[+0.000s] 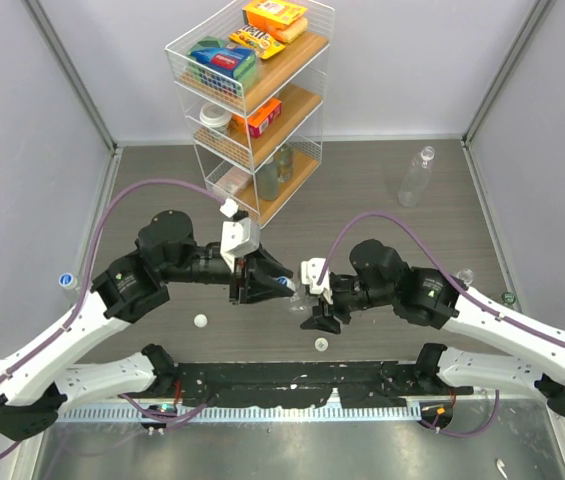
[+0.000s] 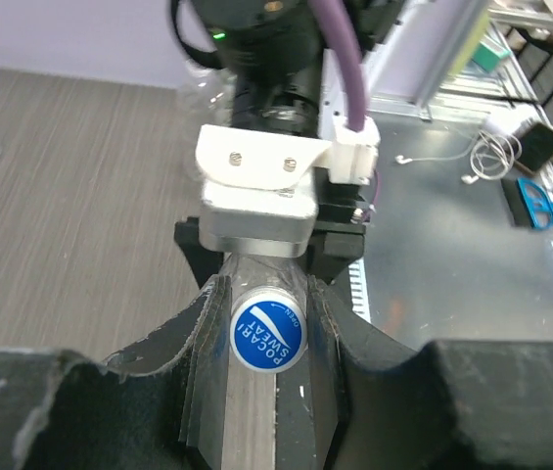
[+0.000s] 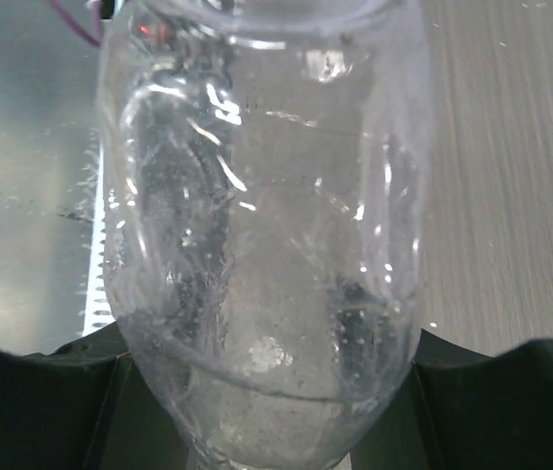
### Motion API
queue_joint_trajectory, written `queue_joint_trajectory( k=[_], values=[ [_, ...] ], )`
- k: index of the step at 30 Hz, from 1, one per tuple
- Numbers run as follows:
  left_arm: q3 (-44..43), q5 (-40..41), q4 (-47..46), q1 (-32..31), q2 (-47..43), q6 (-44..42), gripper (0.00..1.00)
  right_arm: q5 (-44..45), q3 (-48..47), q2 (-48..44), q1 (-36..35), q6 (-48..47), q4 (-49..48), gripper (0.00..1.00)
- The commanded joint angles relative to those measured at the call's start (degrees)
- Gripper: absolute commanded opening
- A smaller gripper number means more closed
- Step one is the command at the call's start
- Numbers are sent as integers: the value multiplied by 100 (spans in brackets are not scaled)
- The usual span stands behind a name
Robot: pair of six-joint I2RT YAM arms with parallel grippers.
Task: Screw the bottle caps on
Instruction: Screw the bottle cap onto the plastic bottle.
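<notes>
My left gripper (image 1: 274, 282) is shut on a white bottle cap with a blue printed top (image 2: 267, 335), its fingers (image 2: 206, 328) pressing on both sides. The cap sits at the neck of a clear bottle (image 1: 300, 298), which my right gripper (image 1: 315, 310) holds shut round the body at table centre. In the right wrist view the bottle (image 3: 256, 245) fills the frame between the black fingers (image 3: 41, 401). Loose white caps lie at the front left (image 1: 200, 321) and front centre (image 1: 320, 343). A bottle with a blue-topped cap (image 1: 65, 280) on it stands far left. Another clear bottle (image 1: 415, 178) lies back right.
A wire shelf rack (image 1: 252, 100) with boxes and jars stands at the back centre. Another clear bottle (image 1: 465, 275) and a small greenish cap (image 1: 508, 297) sit by my right arm. Grey walls enclose the table on three sides.
</notes>
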State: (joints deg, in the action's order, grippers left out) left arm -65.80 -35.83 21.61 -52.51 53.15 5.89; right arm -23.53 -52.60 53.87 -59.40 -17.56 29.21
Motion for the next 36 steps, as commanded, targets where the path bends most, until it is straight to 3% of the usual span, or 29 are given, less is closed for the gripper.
queue_joint_trajectory(
  k=[1, 5, 7, 9, 11, 13, 15, 18, 19, 24, 27, 31, 36],
  values=[
    [147, -1337, -16, -101, 38, -554, 4, -1091, -435, -70, -11, -397, -715, 1],
    [173, -1269, 107, -101, 38, -711, 5, -1356, -594, -34, -19, -520, -522, 1],
    [208, -1120, -33, -101, -23, -625, 12, -1225, -585, -25, -19, -529, -478, 1],
    [112, -1023, -25, -101, -102, -422, 32, -1128, -567, 1, -19, -547, -443, 1],
    [41, -315, -121, -101, -225, -73, 79, -1005, -541, -16, -19, -511, -443, 1],
    [58, 940, -497, -101, -374, 638, 99, -812, -515, -25, -28, -450, -478, 1],
    [85, 2164, -771, -101, -506, 1578, 100, -601, -419, -78, -11, -450, -521, 1],
    [85, 2369, -868, -101, -735, 2178, 100, -110, -278, -139, -28, -328, -566, 1],
    [94, 2814, -860, -101, -849, 2397, 100, -21, -234, -148, -11, -292, -601, 1],
    [-46, 4696, -281, -101, -1078, 3249, 100, 1323, -251, -105, -19, 200, -741, 1],
    [-537, 5462, 604, -101, -667, 3961, 100, 2305, -347, 27, -19, 525, -742, 1],
    [-1487, 5763, 1871, -101, 168, 4630, 100, 3274, -435, 273, -19, 658, -680, 1],
    [-1988, 5587, 2075, -101, 881, 4973, 100, 3688, -374, 431, -11, 614, -680, 1]
  ],
)
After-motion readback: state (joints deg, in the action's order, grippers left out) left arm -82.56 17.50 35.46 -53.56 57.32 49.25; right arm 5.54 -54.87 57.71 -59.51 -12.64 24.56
